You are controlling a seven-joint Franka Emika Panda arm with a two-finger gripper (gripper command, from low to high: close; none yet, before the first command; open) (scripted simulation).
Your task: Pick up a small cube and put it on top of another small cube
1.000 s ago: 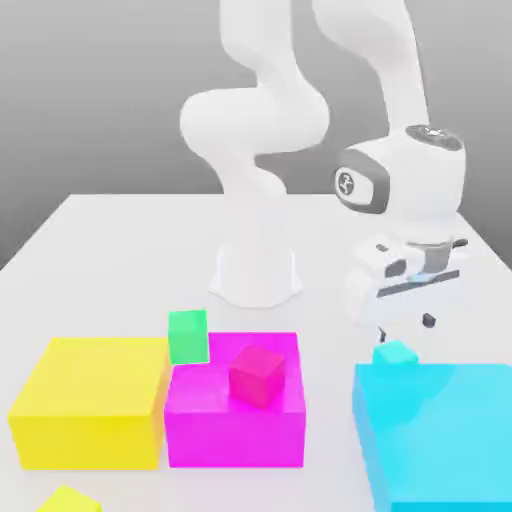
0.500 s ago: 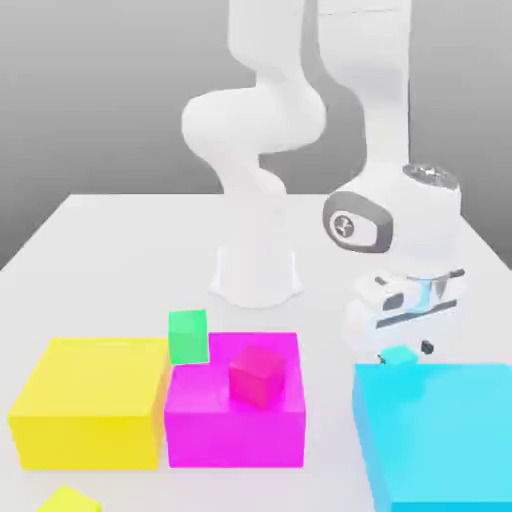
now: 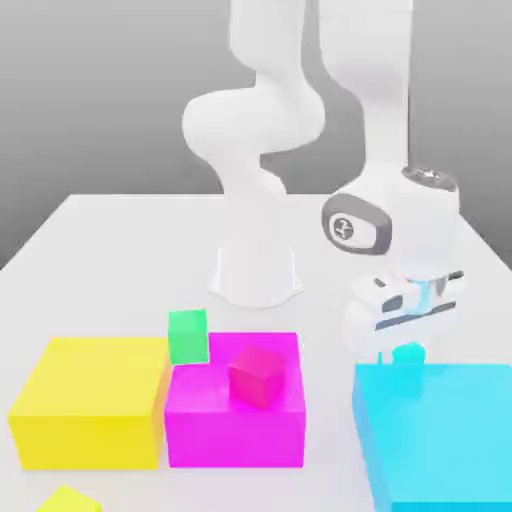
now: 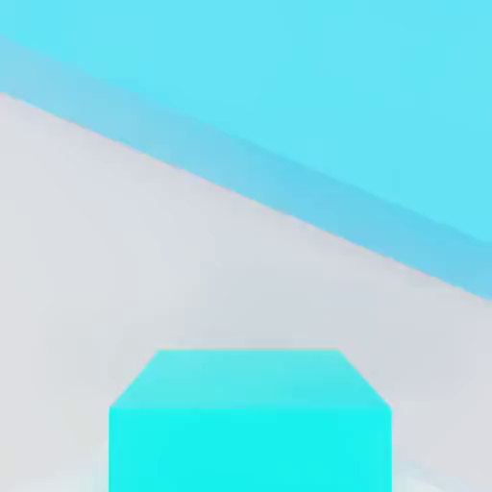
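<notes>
Far off to the exterior view's left of my fingers sits the large yellow block (image 3: 90, 400), with a small yellow cube (image 3: 66, 500) in front of it at the near edge of the white table (image 3: 110, 240). Nearer to me stands the small green cube (image 3: 188, 336), on top of the large magenta block (image 3: 235, 420) at its back left corner. On top of that magenta block rests a small red cube (image 3: 256, 375), well apart from my fingers and roughly level with them.

Behind these, my own base (image 3: 257, 275) stands on the table, and my arm curves up and over from it to my hand.

My gripper (image 3: 405, 352) points down at the table, just behind the back edge of the large cyan block (image 3: 440, 430). My fingers are drawn in narrow, clamped on the small cyan cube (image 3: 406, 353), which sits between them just beside that block's rear edge. In the exterior view the cube is mostly covered by my hand and the block's edge, so I cannot tell whether it rests on the table or has left it.

From my hand view, the small cyan cube (image 4: 250, 423) sits close beneath me, with pale table beyond it and the large cyan block (image 4: 288, 86) across the far side.
</notes>
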